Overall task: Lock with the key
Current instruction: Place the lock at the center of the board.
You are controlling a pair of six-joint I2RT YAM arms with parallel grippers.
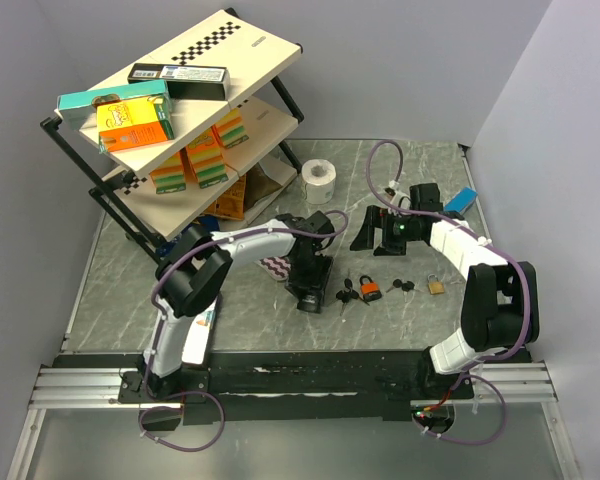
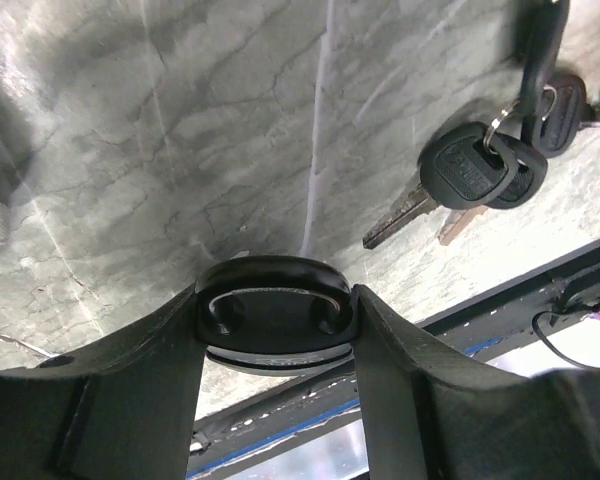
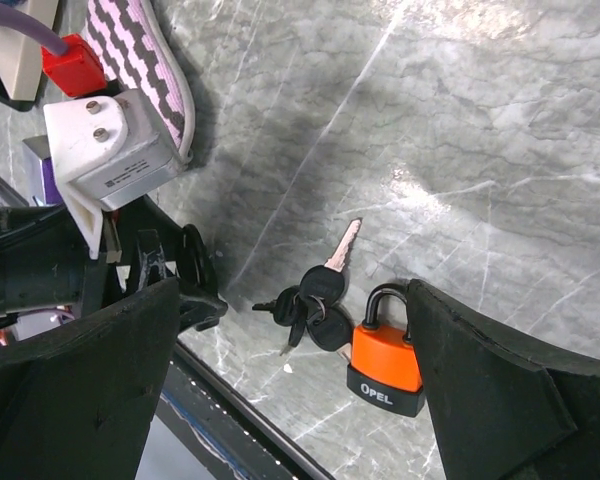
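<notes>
Clamping a black oval piece (image 2: 273, 340) at bottom centre of its wrist view, left gripper (image 2: 275, 310) part-open, both fingers pressed against it. Key bunch (image 2: 485, 175) beyond, upper right. Right gripper (image 3: 292, 300) spread wide, holding nothing; orange padlock (image 3: 385, 362) on the table, lower centre there.

we see a tabletop (image 2: 180, 150) that looks like grey veined stone, smooth with a soft sheen. the keys (image 2: 470, 175) at the upper right of the left wrist view have glossy black plastic heads and dull metal blades. the black oval lock body (image 2: 275, 315) at lower centre looks like smooth, shiny plastic. in the right wrist view, the orange padlock (image 3: 385, 365) at lower centre has a satin plastic jacket, and the zigzag cloth (image 3: 140, 50) at upper left looks woven and matt.
</notes>
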